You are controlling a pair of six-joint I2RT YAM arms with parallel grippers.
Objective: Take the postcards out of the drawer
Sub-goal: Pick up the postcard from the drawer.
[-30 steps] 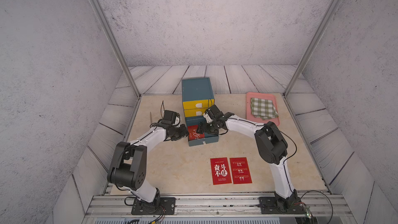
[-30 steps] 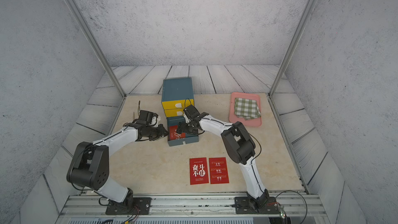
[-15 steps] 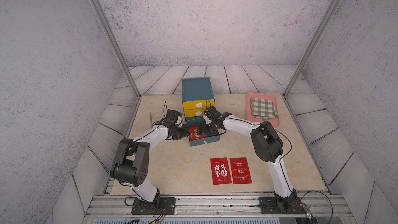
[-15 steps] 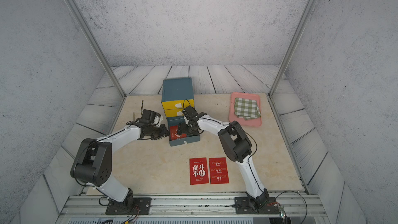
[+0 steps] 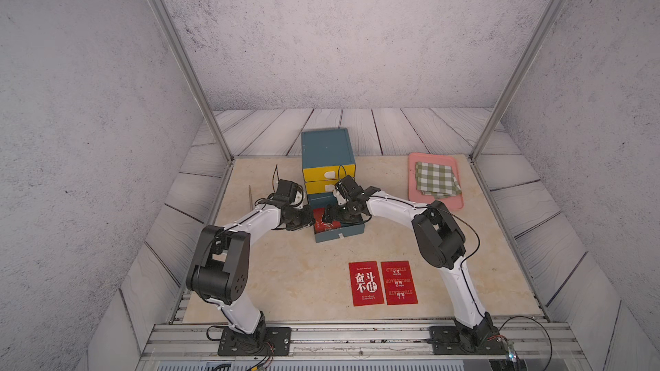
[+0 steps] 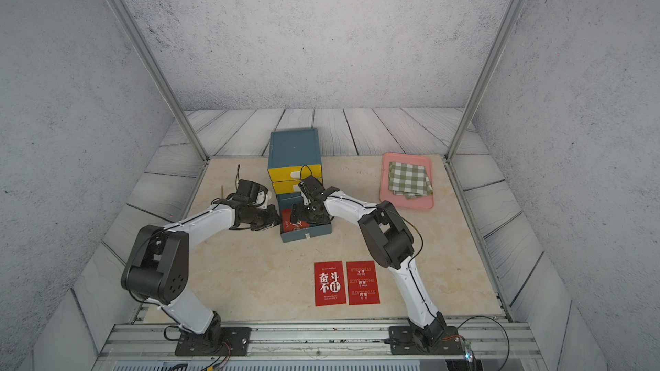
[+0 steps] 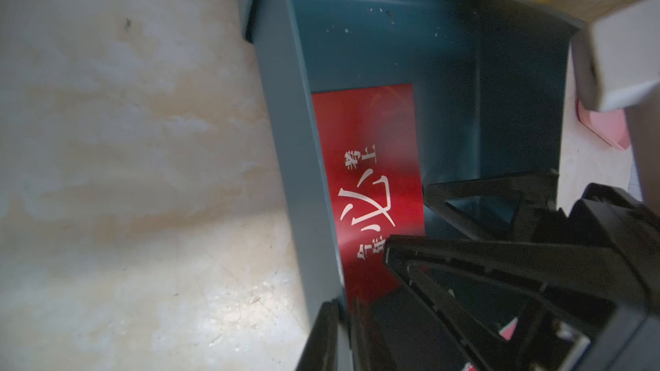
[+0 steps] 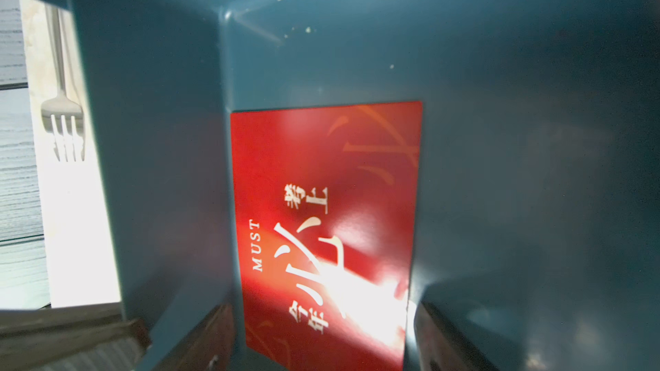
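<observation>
Now the left gripper (image 7: 344,319) clamps the side wall of the open teal drawer (image 5: 339,236); the right gripper (image 8: 326,337) hangs spread wide inside, straddling 1 red rectangular postcard (image 8: 321,208), while 2 more red postcards (image 5: 366,283) (image 5: 399,283) lie side by side on the beige table (image 5: 285,273)

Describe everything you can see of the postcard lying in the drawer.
The postcard is a flat, glossy red rectangle with white Chinese characters and the word MUST. It lies face up on the floor of the open teal drawer, one long edge along a side wall. The open right gripper straddles one short end.
</observation>
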